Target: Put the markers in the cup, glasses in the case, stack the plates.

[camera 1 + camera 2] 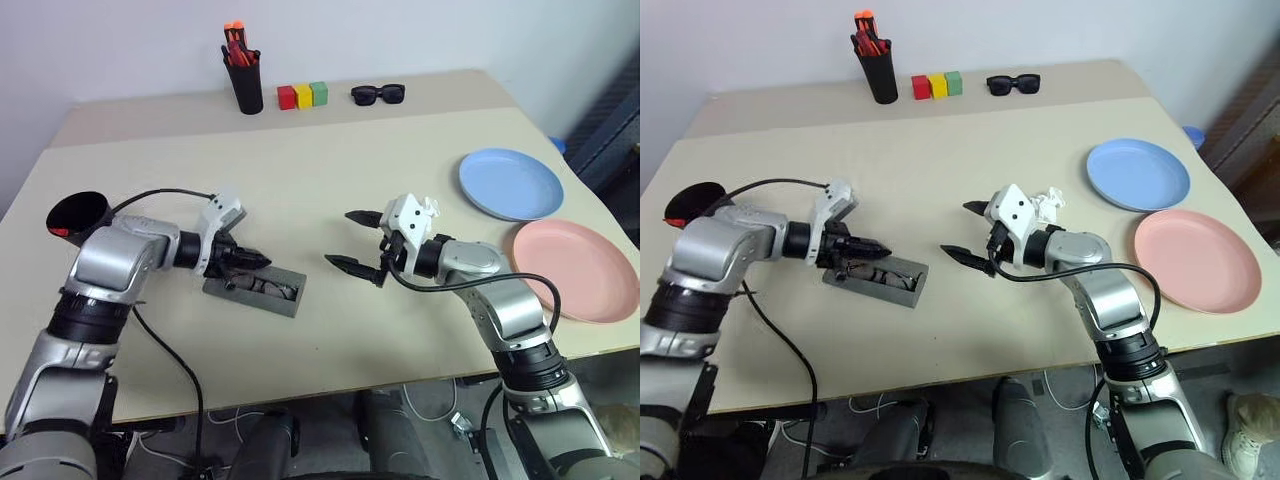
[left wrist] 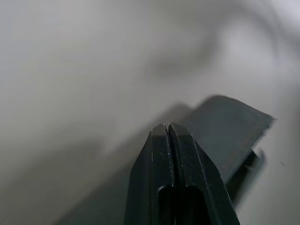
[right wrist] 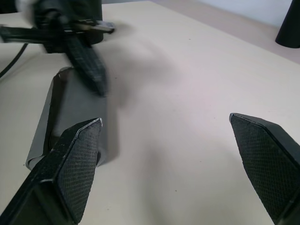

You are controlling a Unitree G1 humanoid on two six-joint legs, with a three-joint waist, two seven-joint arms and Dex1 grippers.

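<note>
2 plates (image 1: 510,183), 1 case (image 1: 258,288), 2 cups (image 1: 77,213), 3 blocks (image 1: 303,95), 1 sunglasses (image 1: 378,94).

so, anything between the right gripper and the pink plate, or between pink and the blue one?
A crumpled white thing just behind the right gripper. The right gripper is open over bare table, and the pink plate sits right beside the blue plate with no object between them.

A broad beige tabletop (image 1: 330,170) spreads across the scene, with a seam running along its far strip. Behind it stands a plain white wall (image 1: 400,35), evenly lit. Below the near edge, grey floor (image 1: 1040,400) shows, with loose cables (image 1: 1060,385) trailing across it.
</note>
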